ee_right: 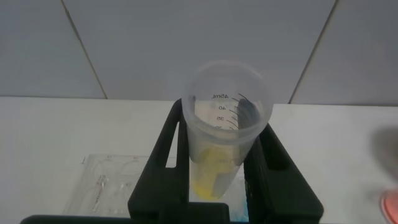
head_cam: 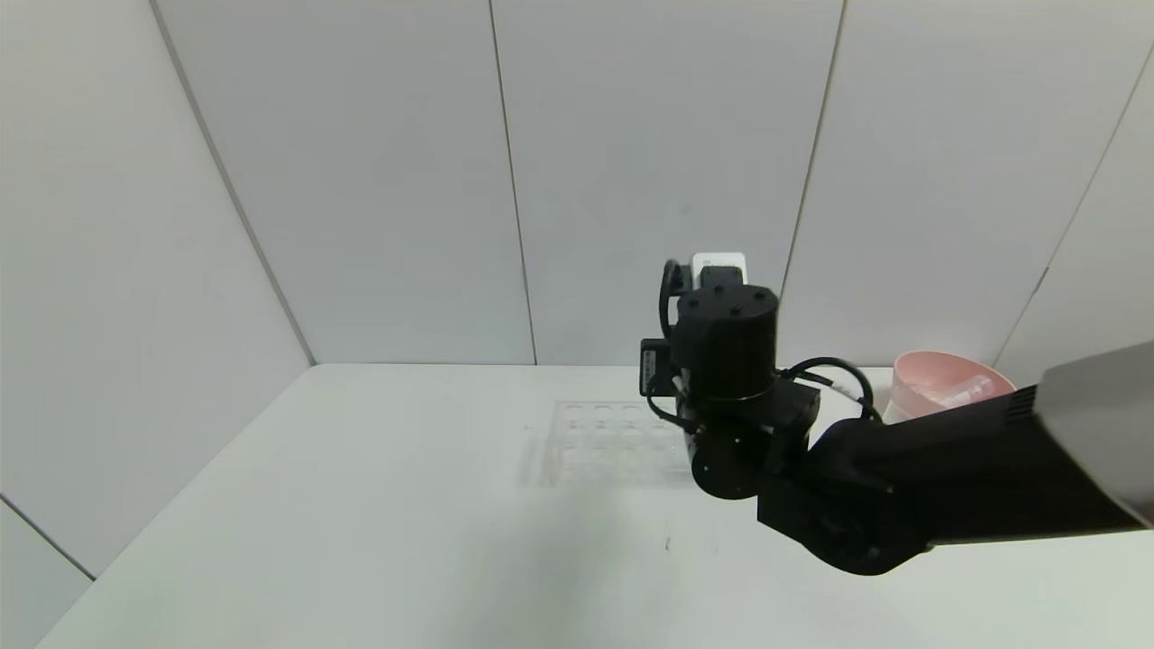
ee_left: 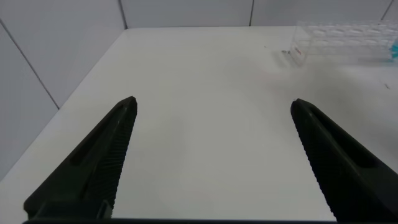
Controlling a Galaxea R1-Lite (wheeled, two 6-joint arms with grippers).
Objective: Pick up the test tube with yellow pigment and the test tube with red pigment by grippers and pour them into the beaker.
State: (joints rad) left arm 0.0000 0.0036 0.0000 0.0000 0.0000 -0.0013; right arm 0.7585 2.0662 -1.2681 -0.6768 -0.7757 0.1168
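Head view: right arm reaches in from the lower right of the frame, its wrist block sitting mid-frame and blocking the right gripper itself. One clear rack (head_cam: 606,443) left of the wrist on the white counter (head_cam: 361,541), one pink bowl (head_cam: 947,383) at the right edge with something pale inside, too small to name. No beaker and no red tube visible here. Left arm not in this view.

Left wrist view: left gripper (ee_left: 214,158) hovers over bare counter, jaws released and wide apart, nothing between them. Same rack in the upper right of the frame, with a speck of blue at its right end.

Right wrist view: right gripper (ee_right: 216,163), jaws clenched on one yellow tube (ee_right: 222,127), upright, mouth open toward the camera, yellow liquid pooled low in the frame between the jaws. Rack below it, lower left.

Count: one yellow tube, one rack, one bowl, two grippers; beaker and red tube not seen.

Risks, my guess: open tube held only by its sides, so a quick swing or early tilt could spill yellow onto the counter. With the beaker out of sight, the pour could miss it.
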